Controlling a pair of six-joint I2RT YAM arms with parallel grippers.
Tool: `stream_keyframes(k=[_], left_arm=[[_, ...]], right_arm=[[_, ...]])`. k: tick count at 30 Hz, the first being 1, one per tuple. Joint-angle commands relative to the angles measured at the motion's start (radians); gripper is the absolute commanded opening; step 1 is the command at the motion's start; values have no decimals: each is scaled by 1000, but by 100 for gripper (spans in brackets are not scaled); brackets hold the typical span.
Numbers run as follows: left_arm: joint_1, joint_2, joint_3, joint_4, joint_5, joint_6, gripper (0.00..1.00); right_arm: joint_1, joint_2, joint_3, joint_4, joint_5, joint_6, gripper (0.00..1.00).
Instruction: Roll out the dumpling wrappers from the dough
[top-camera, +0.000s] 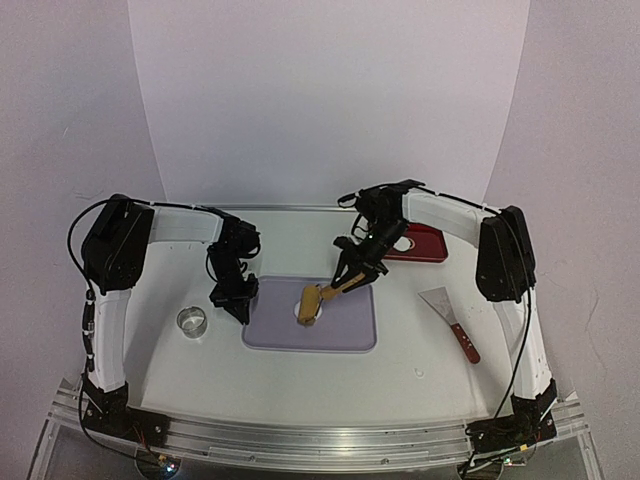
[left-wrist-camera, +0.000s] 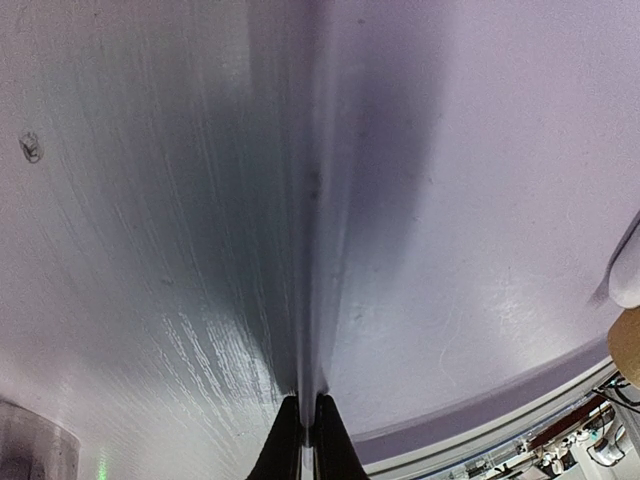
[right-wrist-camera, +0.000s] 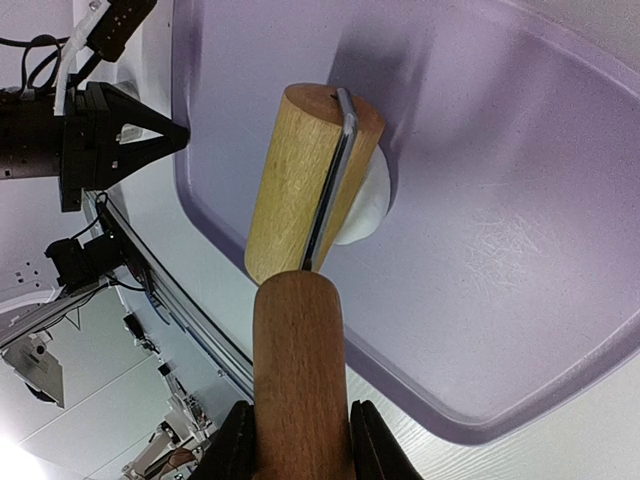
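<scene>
The dough (top-camera: 302, 309) is a small white piece on the purple mat (top-camera: 345, 330), mostly hidden under the wooden roller head (top-camera: 311, 303). In the right wrist view the dough (right-wrist-camera: 366, 200) shows at the right of the roller head (right-wrist-camera: 298, 180). My right gripper (top-camera: 352, 270) is shut on the roller's wooden handle (right-wrist-camera: 300, 370), as its wrist view (right-wrist-camera: 300, 455) shows. My left gripper (top-camera: 232, 300) is shut on the mat's left rim (left-wrist-camera: 318, 250), its fingertips (left-wrist-camera: 303, 440) pinching the edge. A round white wrapper is in view on the red tray.
A metal ring cutter (top-camera: 192, 321) stands left of the mat and shows in the left wrist view (left-wrist-camera: 30, 450). A scraper with a red handle (top-camera: 452, 322) lies right of the mat. A red tray (top-camera: 418, 243) sits at the back right under the right arm.
</scene>
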Motion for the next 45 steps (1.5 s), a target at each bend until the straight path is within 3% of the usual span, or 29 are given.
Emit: stream_keyframes(k=[1, 12, 24, 27, 38, 42, 45], left_arm=[[24, 16, 26, 15, -93, 19, 0], [24, -16, -23, 60, -88, 4, 0], [24, -11, -31, 70, -120, -1, 0], [24, -13, -31, 75, -125, -1, 0], [23, -8, -16, 65, -150, 37, 0], [18, -18, -22, 72, -145, 37, 0], [12, -32, -31, 84, -134, 43, 0]], right_arm=[[6, 223, -192, -230, 655, 78, 0], [6, 146, -232, -191, 638, 103, 0], [51, -17, 112, -211, 190, 68, 0], [75, -45, 165, -198, 136, 97, 0], [90, -141, 254, -134, 136, 272, 0], [91, -153, 189, -123, 217, 341, 0], [100, -162, 114, -70, 184, 338, 0]])
